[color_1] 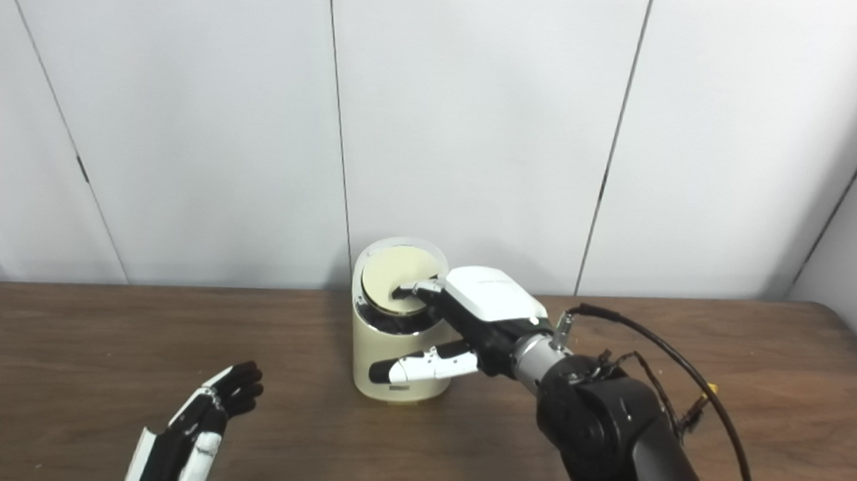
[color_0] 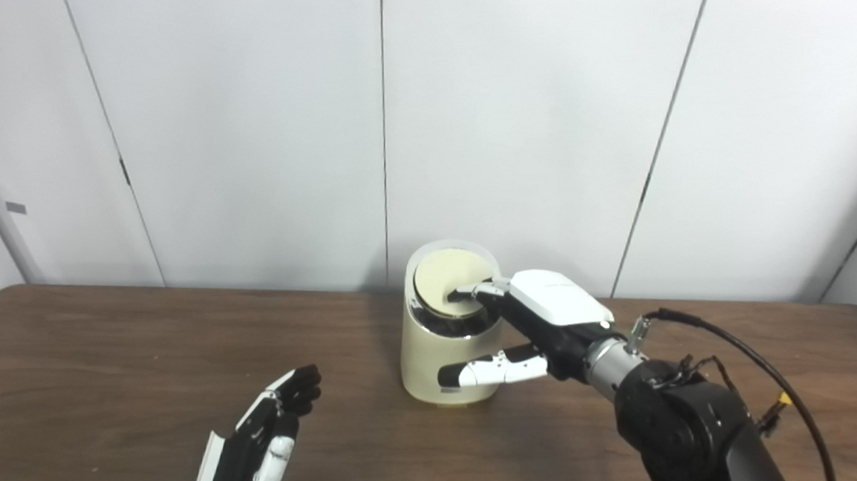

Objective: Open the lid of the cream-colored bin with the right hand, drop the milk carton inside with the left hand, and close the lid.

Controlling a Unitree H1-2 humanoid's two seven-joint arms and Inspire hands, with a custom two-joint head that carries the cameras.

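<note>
Cream-colored bin (color_0: 450, 346) stood upright on the wooden table (color_0: 131, 356), toward the far edge near the white wall panels (color_0: 258, 111). Its round lid (color_0: 450, 280) sat tilted inside the rim, far side up, w/ a dark gap under the near edge; couldn't see what was inside. No milk carton in either view.

My right hand (color_0: 535, 321) was at the bin's right side. Upper fingertips (color_0: 470, 293) lay on the lid's near-right part, pressing it; the thumb (color_0: 491, 369) stretched across the bin's front wall, lower down. So the bin body sat between my upper fingers and thumb, lid directly under the tips. Fingers were apart, not clamped on anything. Palm side hidden by the white back cover.

My left hand (color_0: 268, 431) was well to the left of the bin and nearer me, over bare table, fingers straight and close together, pointing up-away, holding nothing. Its wrist was cut off at the bottom edge.

Lots of bare tabletop left and right of the bin; little room behind it before the wall.
</note>
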